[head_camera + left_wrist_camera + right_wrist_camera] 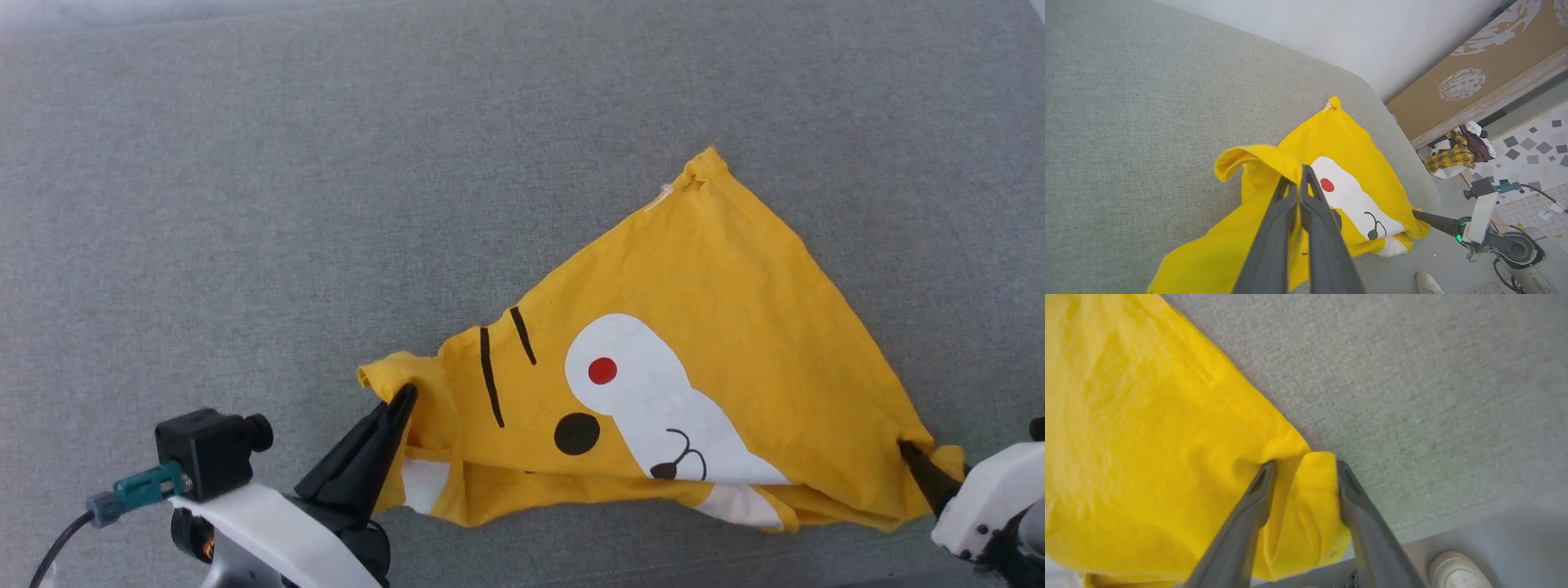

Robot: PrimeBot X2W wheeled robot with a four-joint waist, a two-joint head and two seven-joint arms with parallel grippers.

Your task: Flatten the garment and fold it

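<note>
Grey sofa (245, 163); garment (718, 310) within right gripper (1306, 464)

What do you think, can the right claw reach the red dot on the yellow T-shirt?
Probably yes. The red dot lies face up on the yellow T-shirt with nothing over it. The right claw stands open at one corner, and the left claw pinches the opposite edge, out of the way.

White arm shell (269, 523), blk cam (208, 449), teal plug (147, 486), dark L claw (406, 394).
</note>
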